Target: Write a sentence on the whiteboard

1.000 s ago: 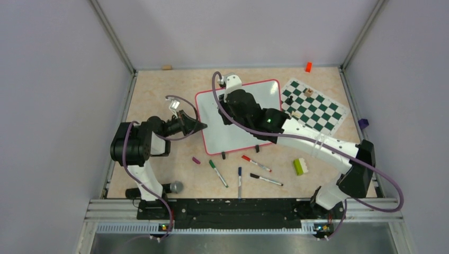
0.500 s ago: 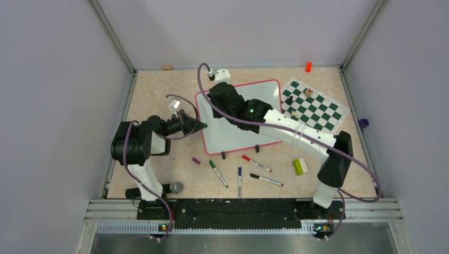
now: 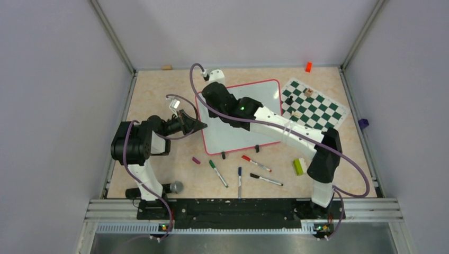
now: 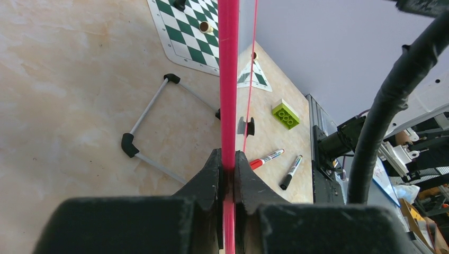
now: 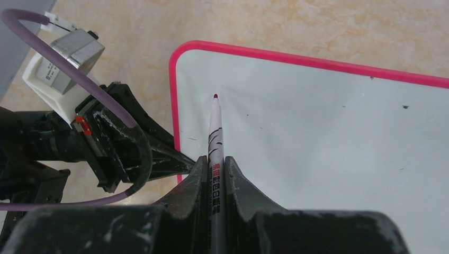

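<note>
The whiteboard (image 3: 233, 132) with its red-pink rim stands tilted on the table; its face (image 5: 328, 127) shows no writing, only a few small specks. My left gripper (image 3: 200, 126) is shut on the board's left rim (image 4: 229, 79), which runs between the jaws (image 4: 228, 164). My right gripper (image 3: 207, 95) is shut on a white marker (image 5: 215, 137), whose dark red tip (image 5: 215, 96) points at the board's upper left corner. I cannot tell whether the tip touches the surface. No sentence is visible.
Several markers (image 3: 256, 163) and a purple cap (image 3: 196, 160) lie in front of the board. A green brick (image 3: 299, 166) lies right of them. The chess mat (image 3: 313, 107) with pieces sits to the right. An orange piece (image 3: 308, 66) lies at the back.
My right arm has swung left a little, carrying the marker a few centimetres within the board's left part. The left gripper has kept its hold on the rim.
</note>
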